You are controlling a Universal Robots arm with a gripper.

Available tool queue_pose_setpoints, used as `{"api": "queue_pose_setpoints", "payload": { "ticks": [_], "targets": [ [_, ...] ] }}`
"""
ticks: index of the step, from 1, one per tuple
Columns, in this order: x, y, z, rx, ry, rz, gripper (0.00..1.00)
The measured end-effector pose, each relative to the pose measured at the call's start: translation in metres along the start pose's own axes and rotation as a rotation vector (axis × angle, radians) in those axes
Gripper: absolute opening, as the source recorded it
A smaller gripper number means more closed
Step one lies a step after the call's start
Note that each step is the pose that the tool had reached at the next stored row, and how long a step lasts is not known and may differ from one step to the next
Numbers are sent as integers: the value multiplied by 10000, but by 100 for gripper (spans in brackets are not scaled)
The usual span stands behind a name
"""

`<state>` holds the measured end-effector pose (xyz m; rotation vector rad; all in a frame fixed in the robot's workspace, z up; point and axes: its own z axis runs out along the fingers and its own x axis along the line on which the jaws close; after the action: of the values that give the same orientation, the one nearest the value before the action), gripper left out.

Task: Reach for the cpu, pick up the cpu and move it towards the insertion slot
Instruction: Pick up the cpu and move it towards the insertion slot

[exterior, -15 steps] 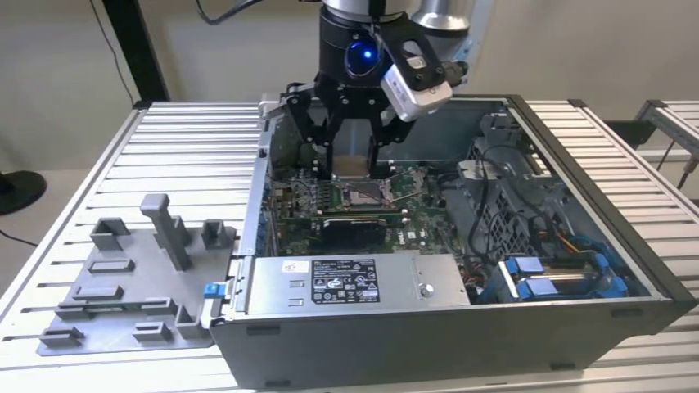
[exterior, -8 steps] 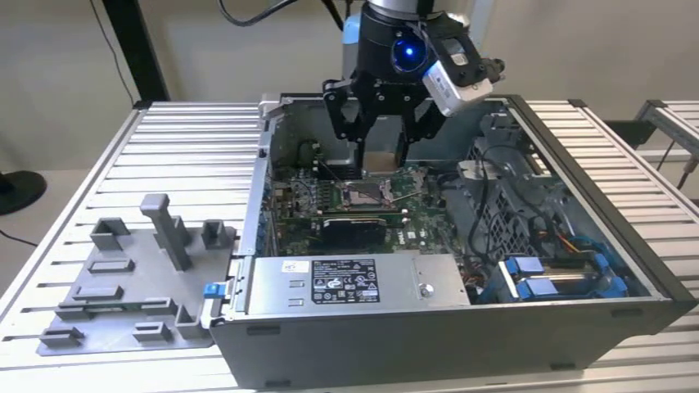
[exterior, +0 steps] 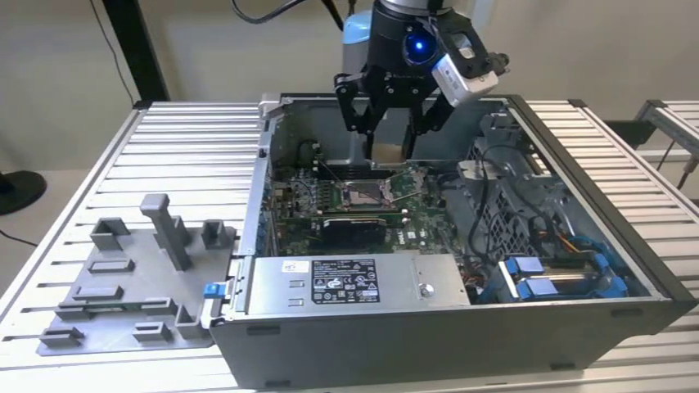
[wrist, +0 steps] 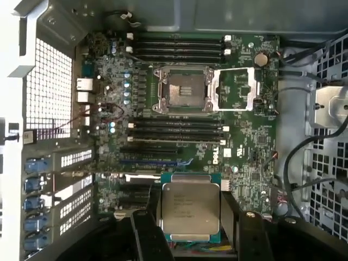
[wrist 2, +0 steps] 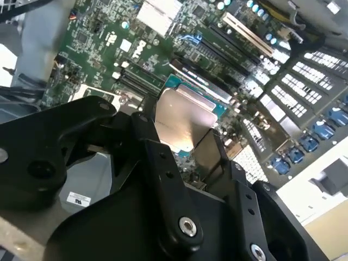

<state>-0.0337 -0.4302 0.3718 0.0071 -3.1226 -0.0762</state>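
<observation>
The gripper [exterior: 391, 139] hangs above the open computer case [exterior: 568, 270] on the slatted desk [exterior: 186, 139], and its jaws are clamped on the cpu [exterior: 387, 152], which from the exterior view reads only as a pale flat plate between the black fingers. The first wrist view gives the cpu's [wrist: 190, 211] silver face square-on, a black finger [wrist: 148, 231] at either edge, held clear above the green motherboard [wrist: 255, 136]. That same view shows the insertion slot [wrist: 184, 89] well apart from the chip, its dark centre exposed and its metal frame [wrist: 235, 89] flipped open beside it. In the exterior view the slot [exterior: 364, 193] sits below the gripper, slightly farther from the camera. The second wrist view catches the cpu [wrist 2: 182, 117] at a slant, with the gripper's black linkage in front. Out on the exterior view's left, a grey fixture tray [exterior: 126, 286] rests on the desk beside the case.
</observation>
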Motion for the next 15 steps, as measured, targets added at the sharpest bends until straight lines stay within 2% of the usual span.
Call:
{"api": "queue_pose_setpoints", "payload": {
  "ticks": [8,15],
  "targets": [
    [-12,307,43,1,-1,-1,0],
    [-16,611,74,0,-4,-2,0]
  ]
}}
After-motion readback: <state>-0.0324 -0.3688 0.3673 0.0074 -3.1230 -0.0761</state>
